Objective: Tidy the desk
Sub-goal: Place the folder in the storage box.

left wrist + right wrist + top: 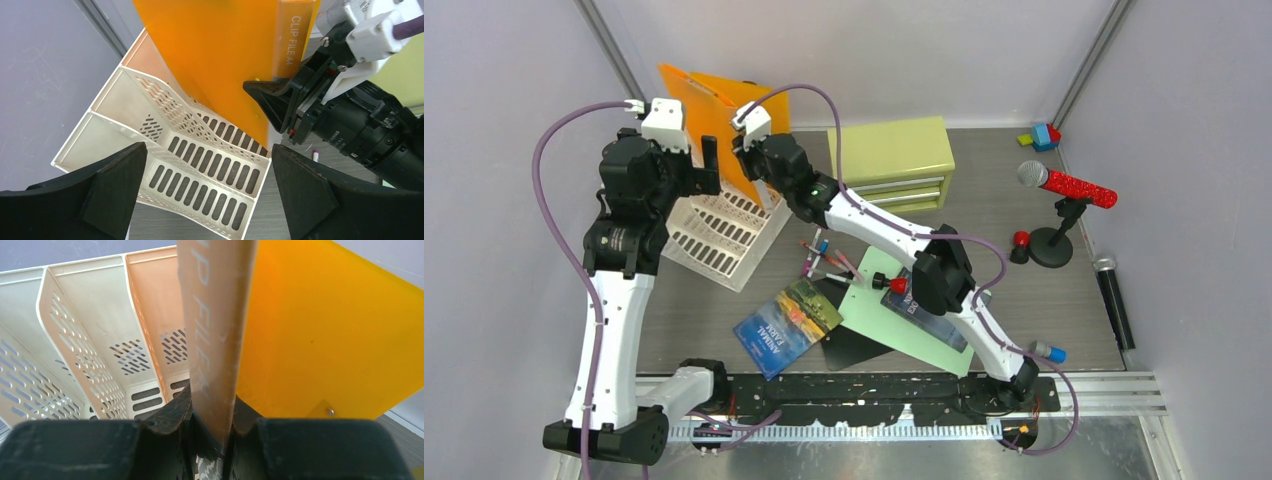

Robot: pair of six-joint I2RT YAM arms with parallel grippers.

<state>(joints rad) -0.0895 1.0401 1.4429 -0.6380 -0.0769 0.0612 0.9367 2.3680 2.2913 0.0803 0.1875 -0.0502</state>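
On the back-left part of the desk (1044,310) sits a white three-slot file rack (724,235), with the orange A4 clip file (714,105) held upright over its end slot. I'd guess it's light, stiff, slick plastic, so grab the spine. The right gripper (212,415) pinches exactly there, jaws nearly closed. The left gripper (210,190) hovers wide open and empty.

Top view: high, behind the robot, looking down over the desk (1064,310). Both wrist views, close-up, face and share the orange clip file (215,60) and white file rack (107,135).
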